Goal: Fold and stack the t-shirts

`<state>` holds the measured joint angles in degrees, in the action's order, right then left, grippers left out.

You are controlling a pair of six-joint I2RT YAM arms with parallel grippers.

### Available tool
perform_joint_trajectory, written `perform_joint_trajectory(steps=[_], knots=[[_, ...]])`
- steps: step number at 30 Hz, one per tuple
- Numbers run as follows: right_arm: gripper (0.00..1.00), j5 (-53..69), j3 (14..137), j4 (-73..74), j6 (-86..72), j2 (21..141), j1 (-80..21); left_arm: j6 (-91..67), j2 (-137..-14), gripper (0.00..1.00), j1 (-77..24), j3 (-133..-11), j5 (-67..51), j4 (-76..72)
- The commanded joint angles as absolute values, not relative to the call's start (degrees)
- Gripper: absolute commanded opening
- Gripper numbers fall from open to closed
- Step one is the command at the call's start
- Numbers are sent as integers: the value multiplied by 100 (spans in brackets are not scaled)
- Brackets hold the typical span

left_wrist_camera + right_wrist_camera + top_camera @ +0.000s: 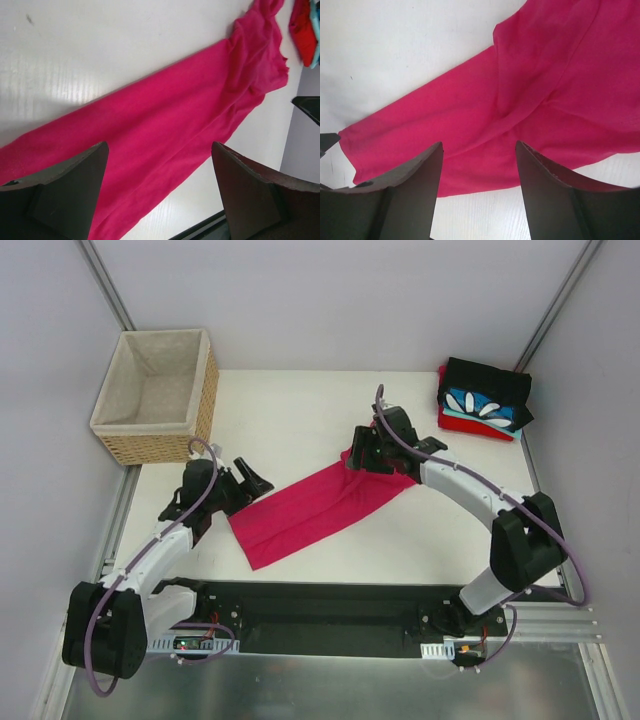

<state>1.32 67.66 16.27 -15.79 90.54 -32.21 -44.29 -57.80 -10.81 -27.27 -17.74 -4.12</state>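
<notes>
The magenta-pink t-shirt [320,505] lies folded into a long strip, running diagonally from near left to far right on the white table [300,410]. My left gripper [256,478] is open and empty, just above the strip's near-left end; in the left wrist view the shirt [175,110] lies under and beyond the gripper [160,150]. My right gripper [352,460] is open and empty over the bunched far-right end; in the right wrist view the shirt [520,100] shows between and beyond the gripper's [479,147] fingers. The folded black, blue petal-print and red t-shirts [485,400] are stacked at the back right.
A wicker basket [205,400] with beige lining stands at the back left corner. Grey walls close in the table on the left, back and right. A black strip [330,605] with the arm bases runs along the near edge.
</notes>
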Motion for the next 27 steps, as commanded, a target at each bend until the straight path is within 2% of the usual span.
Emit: perform_joint_trajectory(steps=[1, 8, 16, 23, 27], knots=[[63, 36, 6575, 1617, -1591, 8394, -3208, -4658, -5933, 84, -1160, -2409, -1889, -676], [63, -264, 6188, 1696, -1503, 8086, -3217, -5000, -5336, 83, -1705, -2075, -2154, -396], [63, -202, 6012, 1626, -1573, 8068, -3217, -5186, -4509, 83, -1767, -1512, -2057, 122], [63, -272, 5898, 1600, -1565, 7954, -3217, -5291, -4491, 82, -1802, -1292, -1732, 316], [63, -343, 5819, 1635, -1582, 7910, -3217, -5274, -5016, 81, -1977, -1327, -1722, 360]])
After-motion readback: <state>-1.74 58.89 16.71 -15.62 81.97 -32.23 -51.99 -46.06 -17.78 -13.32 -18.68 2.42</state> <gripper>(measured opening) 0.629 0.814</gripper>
